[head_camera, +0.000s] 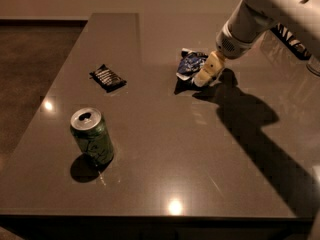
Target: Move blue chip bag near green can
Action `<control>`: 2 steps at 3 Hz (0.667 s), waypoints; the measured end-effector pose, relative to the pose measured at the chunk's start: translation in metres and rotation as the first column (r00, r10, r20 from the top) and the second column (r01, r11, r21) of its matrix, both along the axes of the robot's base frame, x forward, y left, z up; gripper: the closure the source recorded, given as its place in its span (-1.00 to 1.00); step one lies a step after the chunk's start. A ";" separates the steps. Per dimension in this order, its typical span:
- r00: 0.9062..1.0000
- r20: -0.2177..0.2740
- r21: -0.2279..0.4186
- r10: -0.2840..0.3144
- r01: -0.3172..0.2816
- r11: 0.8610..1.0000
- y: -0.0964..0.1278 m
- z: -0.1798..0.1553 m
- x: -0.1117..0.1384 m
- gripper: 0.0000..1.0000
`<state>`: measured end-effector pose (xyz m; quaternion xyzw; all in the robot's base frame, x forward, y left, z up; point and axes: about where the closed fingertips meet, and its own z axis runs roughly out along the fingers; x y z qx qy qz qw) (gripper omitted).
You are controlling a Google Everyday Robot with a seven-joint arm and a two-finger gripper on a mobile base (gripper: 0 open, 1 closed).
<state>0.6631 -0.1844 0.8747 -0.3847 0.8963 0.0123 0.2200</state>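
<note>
The blue chip bag [190, 64], crumpled glossy foil with white patches, lies on the dark table top at the back middle. My gripper [207, 72] comes down from the upper right and its cream fingers sit at the bag's right edge, low over the table. The green can [92, 136] stands upright at the front left, silver top with pull-tab showing, far from the bag and the gripper.
A small flat black ribbed packet [107, 77] lies behind the can and left of the bag, at the left middle. The table [165, 149] ends at the front and left edges. The arm's shadow falls across the right half. A dark striped object [292, 39] sits at the far right.
</note>
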 end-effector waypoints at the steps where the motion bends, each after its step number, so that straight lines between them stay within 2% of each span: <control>1: 0.999 -0.029 0.020 -0.023 0.024 1.000 0.007 -0.009 0.009 -0.71; 2: 0.998 -0.068 0.039 -0.018 0.021 0.999 0.020 -0.011 0.006 -0.22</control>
